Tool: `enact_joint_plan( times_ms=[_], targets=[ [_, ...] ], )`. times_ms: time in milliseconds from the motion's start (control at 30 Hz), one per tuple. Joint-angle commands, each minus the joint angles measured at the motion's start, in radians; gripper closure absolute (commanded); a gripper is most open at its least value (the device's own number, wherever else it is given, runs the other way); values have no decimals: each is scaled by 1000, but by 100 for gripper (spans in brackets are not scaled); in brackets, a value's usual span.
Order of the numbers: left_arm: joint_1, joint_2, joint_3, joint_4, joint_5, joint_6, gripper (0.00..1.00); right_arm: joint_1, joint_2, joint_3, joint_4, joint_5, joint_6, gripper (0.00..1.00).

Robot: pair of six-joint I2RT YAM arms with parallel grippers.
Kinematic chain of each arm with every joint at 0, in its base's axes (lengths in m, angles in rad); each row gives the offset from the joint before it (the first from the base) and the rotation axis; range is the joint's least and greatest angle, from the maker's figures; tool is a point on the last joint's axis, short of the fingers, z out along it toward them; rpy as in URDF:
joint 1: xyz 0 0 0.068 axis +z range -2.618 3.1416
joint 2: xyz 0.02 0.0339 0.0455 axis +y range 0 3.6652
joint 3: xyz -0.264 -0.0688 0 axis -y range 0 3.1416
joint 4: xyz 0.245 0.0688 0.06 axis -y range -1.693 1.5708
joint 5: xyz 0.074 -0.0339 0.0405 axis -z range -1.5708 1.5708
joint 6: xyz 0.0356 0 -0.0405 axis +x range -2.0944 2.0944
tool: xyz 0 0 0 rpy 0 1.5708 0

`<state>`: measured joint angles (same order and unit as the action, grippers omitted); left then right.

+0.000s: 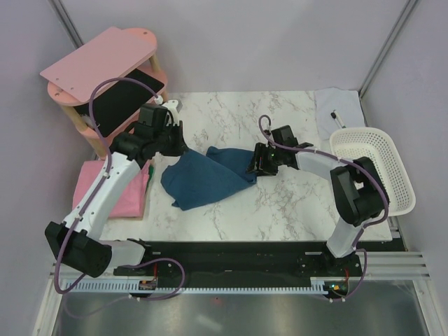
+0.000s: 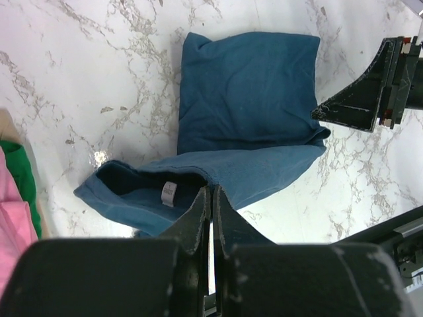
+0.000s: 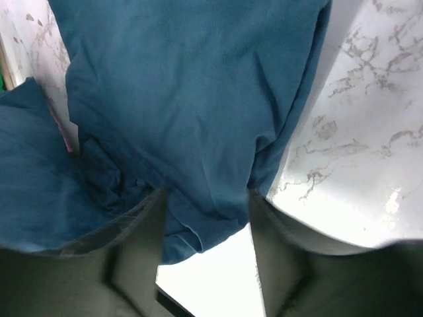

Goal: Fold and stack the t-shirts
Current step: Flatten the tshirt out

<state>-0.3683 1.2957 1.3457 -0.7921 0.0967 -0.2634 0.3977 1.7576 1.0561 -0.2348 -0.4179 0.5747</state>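
Teal t-shirt (image 1: 206, 178) half-folded, middle of the table (image 1: 280, 203)
It lies lengthwise between both arms: right fingers (image 3: 135, 244) spread astride its right edge, left fingers (image 2: 198, 211) pressed together at the collar end.

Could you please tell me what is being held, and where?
The left gripper pinches the dark teal-blue cloth t-shirt by its collar edge; the right gripper holds nothing, jaws open.

Bare table (image 1: 231, 112) is lying open behind the blue shirt (image 1: 206, 180) and in front of it. The left gripper (image 2: 211, 195) is blocking its left, the right gripper (image 1: 257, 165) its right. A basket (image 1: 404, 183) is sitting farther right, a shelf (image 1: 98, 66) back-left.
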Motion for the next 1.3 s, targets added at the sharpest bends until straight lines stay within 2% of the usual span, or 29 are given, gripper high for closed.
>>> enact_joint_plan(
  times_ms=[0, 33, 100, 133, 200, 233, 400, 500, 633, 800, 900, 1067, 1200, 1267],
  targets=[
    [-4, -27, -14, -6, -6, 33, 98, 35, 54, 53, 8, 27, 10, 46],
    [-3, -29, -17, -6, 0, 32, 98, 41, 93, 71, 14, 13, 2, 47],
    [-3, -39, -20, -9, -3, 36, 98, 56, 152, 94, 22, 2, -6, 67],
    [-3, -44, -19, -13, -8, 39, 98, 61, 163, 110, 34, -4, -12, 86],
    [-3, -53, 0, -32, -31, 53, 98, 61, 172, 123, 51, -6, -15, 98],
    [-1, -55, 13, -57, -44, 62, 98, 61, 166, 142, 51, 2, -22, 100],
    [-1, -41, 187, -168, -169, 125, 98, 40, 48, 234, -24, 140, -65, 100],
    [-1, -35, 277, -180, -180, 141, 98, -6, -41, 304, -57, 209, -91, 100],
    [-1, 10, 413, -171, -196, 157, 98, -123, -122, 383, -72, 242, -107, 100],
    [-1, 86, 532, -167, -204, 202, 98, -223, -206, 391, -89, 225, -133, 100],
    [-1, 42, 486, -136, -192, 196, 98, -241, -292, 308, -92, 257, -145, 100],
    [-1, -73, 180, -151, -173, 112, 98, -244, -461, -2, -110, 290, -136, 100],
    [-3, -193, -96, -229, -106, -106, 98, -244, -585, -212, -196, 324, -118, 100],
    [-3, -262, -225, -281, -69, -184, 98, -244, -621, -258, -263, 347, -78, 100]
  ],
)
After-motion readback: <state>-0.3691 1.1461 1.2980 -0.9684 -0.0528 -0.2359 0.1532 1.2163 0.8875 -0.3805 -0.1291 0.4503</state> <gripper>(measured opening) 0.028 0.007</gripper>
